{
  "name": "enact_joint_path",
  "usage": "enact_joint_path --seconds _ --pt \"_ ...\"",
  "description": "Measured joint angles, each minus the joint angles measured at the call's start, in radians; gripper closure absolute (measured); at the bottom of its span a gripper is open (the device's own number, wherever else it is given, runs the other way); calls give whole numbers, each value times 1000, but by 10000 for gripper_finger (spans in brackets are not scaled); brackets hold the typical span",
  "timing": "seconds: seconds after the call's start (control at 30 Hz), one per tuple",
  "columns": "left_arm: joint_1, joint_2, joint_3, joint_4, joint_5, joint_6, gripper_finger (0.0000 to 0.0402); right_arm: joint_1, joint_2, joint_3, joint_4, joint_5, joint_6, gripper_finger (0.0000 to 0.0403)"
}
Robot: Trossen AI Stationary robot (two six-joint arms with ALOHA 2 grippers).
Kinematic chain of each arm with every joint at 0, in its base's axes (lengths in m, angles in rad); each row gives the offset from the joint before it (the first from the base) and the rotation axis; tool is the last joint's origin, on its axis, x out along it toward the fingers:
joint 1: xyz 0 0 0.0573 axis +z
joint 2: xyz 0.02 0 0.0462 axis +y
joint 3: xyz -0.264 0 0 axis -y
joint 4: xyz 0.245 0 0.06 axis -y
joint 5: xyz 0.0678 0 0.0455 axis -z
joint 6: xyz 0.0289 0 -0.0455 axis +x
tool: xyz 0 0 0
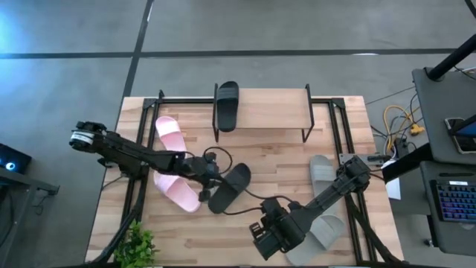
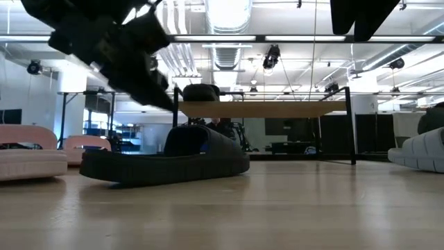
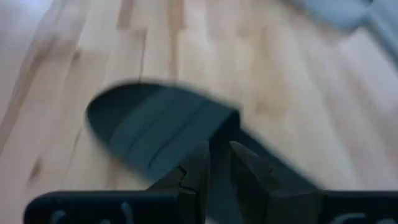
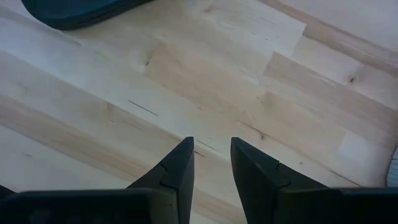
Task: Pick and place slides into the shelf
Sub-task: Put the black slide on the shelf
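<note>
- Your two arms are dark, jointed and boxy at the wrists.
- Black cable loops beside the left arm [image 1: 141,155].
- The right arm's fingers [image 4: 180,171] are dark, tapered wedges.

left wrist view is blurred: the black slide [image 3: 155,127] shows little detail, its heel hidden behind the left gripper [image 3: 219,163]. right wrist view cuts a dark slide [image 4: 74,11] at the edge, a grey one [image 4: 393,171] too. high view: right arm [image 1: 327,195] covers part of the grey slides [image 1: 324,173]. low view crops the pink slide [image 2: 31,154] at the picture's edge.
</note>
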Motion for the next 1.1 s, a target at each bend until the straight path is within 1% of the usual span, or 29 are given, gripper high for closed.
enact_joint_path --seconds 0.07,0.2,0.4,0.47,0.57,0.7,0.9,1.0,1.1 --pt "0 -17 -16 -79 -25 0 356 -2 0 0 -1 0 -6 302" --pt "0 -19 -81 -105 -90 -11 356 -5 0 0 -6 0 -7 300" --pt "-2 25 -134 -99 -88 -33 356 -4 0 0 -3 0 -3 307" --pt "-3 32 -140 -100 -64 -45 356 -4 0 0 -3 0 -3 309" --pt "-10 51 -137 -69 3 -46 356 -5 0 0 -1 0 -3 310" --pt "-23 66 -131 4 70 -48 356 -9 0 0 -1 0 -4 306" --pt "-32 101 -131 103 109 -64 356 -15 0 0 0 0 -7 301" --pt "-33 128 -129 122 118 -64 356 -23 0 0 2 0 -7 301" --pt "-33 161 -129 214 124 -64 356 -37 0 0 11 11 -19 304"
